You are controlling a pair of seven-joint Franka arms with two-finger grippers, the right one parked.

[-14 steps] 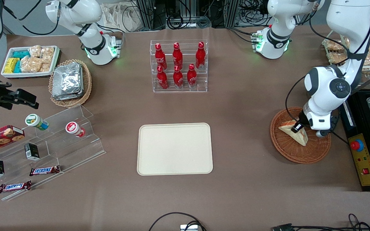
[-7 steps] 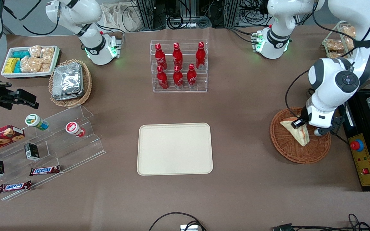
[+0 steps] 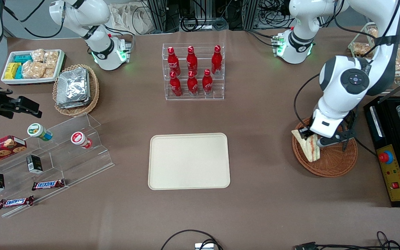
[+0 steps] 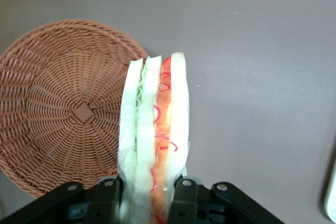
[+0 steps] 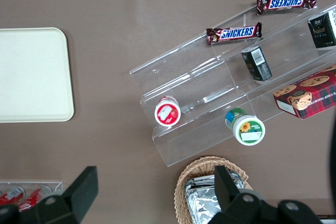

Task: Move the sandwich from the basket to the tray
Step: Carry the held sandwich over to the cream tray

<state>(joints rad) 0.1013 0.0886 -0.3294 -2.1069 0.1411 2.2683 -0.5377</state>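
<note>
Front view: the gripper [image 3: 310, 138] pinches the sandwich [image 3: 307, 147] above the basket [image 3: 335, 163] rim nearest the tray [image 3: 189, 161]. Keep the pinch firm; carry it level toward the tray.

Left wrist view: the sandwich [image 4: 155, 129] stands on edge between the fingers [image 4: 185, 198], long axis pointing straight away from them, clear of the basket [image 4: 63, 103].

My left arm reaches down from its base with the elbow high and the forearm dropping steeply. The wrist is bent so the gripper [image 3: 308, 138] points down, tilted a little toward the table's middle. I see its two fingers [image 4: 185, 195] clamped on the sandwich [image 4: 155, 135], one pad on each bread face, holding it edge-up above the basket [image 3: 335, 161] rim.
</note>
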